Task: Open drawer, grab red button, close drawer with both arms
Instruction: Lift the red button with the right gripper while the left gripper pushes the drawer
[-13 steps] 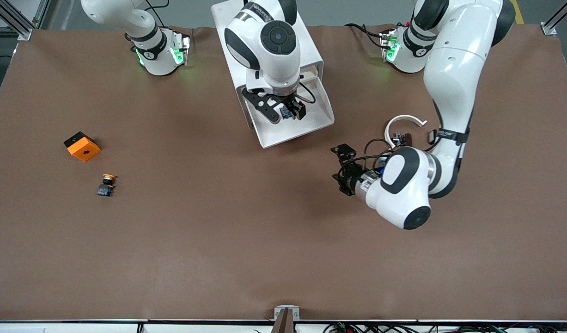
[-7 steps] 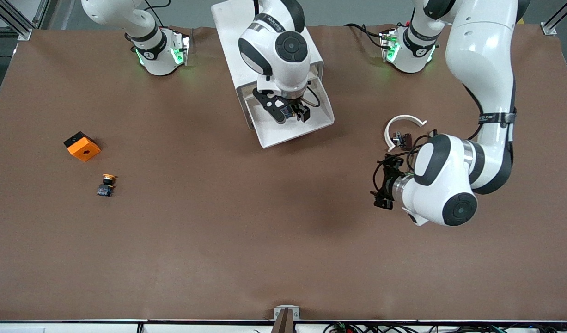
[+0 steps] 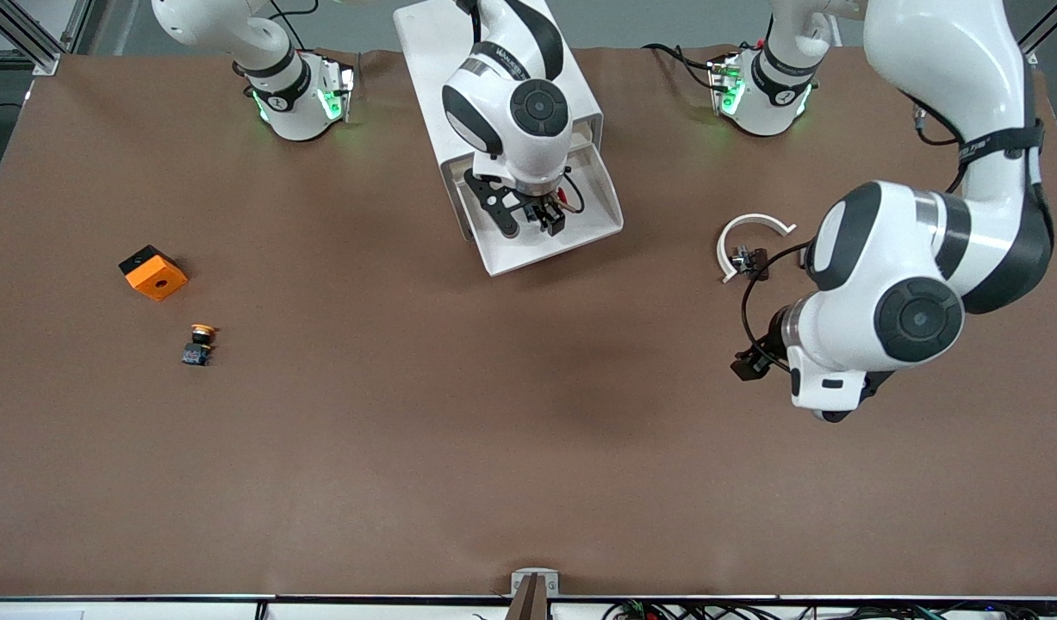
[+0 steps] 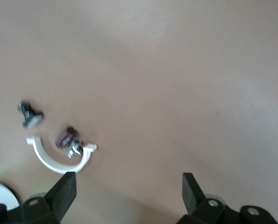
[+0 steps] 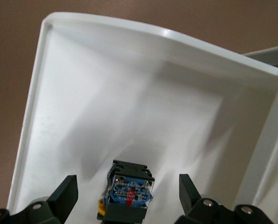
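Note:
The white cabinet (image 3: 459,52) stands between the arms' bases with its drawer (image 3: 599,211) pulled open. My right gripper (image 3: 530,222) is down in the drawer, fingers open. In the right wrist view the button (image 5: 128,192) lies on the drawer floor (image 5: 129,93) between my open right gripper's (image 5: 128,198) fingers, apart from both. Only its black-and-blue body shows there, with a yellow bit at one edge; its red cap shows in the front view. My left gripper (image 3: 749,365) is over bare table toward the left arm's end, open and empty (image 4: 128,196).
A white ring piece (image 3: 752,228) with a small dark part (image 3: 749,257) lies by my left arm and shows in the left wrist view (image 4: 59,161). An orange cube (image 3: 152,272) and a yellow-capped twin button (image 3: 199,343) lie toward the right arm's end.
My left arm has swung away from the drawer toward its own end of the table and risen. My right gripper has shifted slightly inside the drawer, staying over the button.

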